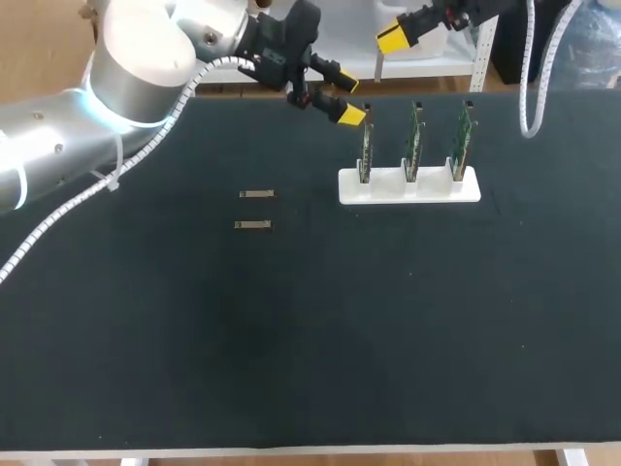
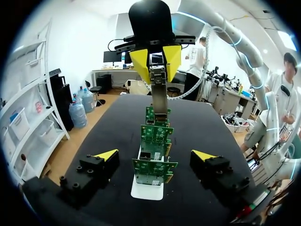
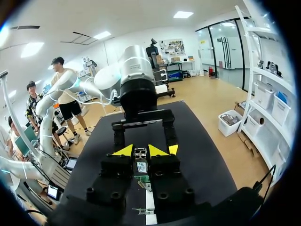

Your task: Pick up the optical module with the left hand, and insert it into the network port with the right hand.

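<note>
Optical module (image 2: 160, 101) — in right gripper (image 2: 156, 70)

Robotics lab bench here: matte black table (image 1: 291, 340), a white plastic rack (image 1: 408, 187) holding three upright green circuit boards (image 1: 413, 146), two small metal modules (image 1: 252, 224) lying well left of that rack.

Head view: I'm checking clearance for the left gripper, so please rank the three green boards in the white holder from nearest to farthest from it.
Measured from the left gripper:
1. Left-end board, in the end slot of the white holder closest to the fingertips.
2. Middle board, in the centre slot.
3. Right-end board, in the far end slot, on my right arm's side.
</note>
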Available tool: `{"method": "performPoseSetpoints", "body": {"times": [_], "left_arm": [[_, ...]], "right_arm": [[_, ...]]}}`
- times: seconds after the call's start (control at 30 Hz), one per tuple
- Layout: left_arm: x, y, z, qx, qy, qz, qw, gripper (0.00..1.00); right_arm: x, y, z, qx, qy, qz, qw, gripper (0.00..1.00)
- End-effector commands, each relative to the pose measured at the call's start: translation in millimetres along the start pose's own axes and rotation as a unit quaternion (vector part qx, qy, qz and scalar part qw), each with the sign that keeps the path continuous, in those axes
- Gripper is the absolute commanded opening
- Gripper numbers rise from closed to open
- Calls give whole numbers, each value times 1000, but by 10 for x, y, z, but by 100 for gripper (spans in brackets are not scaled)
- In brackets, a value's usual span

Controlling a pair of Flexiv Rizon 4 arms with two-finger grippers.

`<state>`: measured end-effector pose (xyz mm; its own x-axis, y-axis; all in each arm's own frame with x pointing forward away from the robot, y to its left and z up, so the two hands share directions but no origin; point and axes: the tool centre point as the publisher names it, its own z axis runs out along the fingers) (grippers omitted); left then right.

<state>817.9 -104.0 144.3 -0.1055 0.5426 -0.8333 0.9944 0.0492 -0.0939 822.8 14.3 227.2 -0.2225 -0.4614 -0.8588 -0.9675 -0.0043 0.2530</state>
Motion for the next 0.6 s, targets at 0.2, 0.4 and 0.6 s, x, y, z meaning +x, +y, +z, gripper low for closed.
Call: {"method": "performPoseSetpoints", "body": {"times": [0.2,0.4,0.6], "left_arm": [[-43,9,41,-4,0,4,1000,100],[-37,4,51,-3,2,4,1000,100],[-36,-7,50,-3,1,5,1000,100]], "right_arm": [[10,22,2,-1,-1,0,1000,0],[18,25,-7,-1,-1,0,1000,0],[21,26,-10,-2,0,-1,1000,0]]}}
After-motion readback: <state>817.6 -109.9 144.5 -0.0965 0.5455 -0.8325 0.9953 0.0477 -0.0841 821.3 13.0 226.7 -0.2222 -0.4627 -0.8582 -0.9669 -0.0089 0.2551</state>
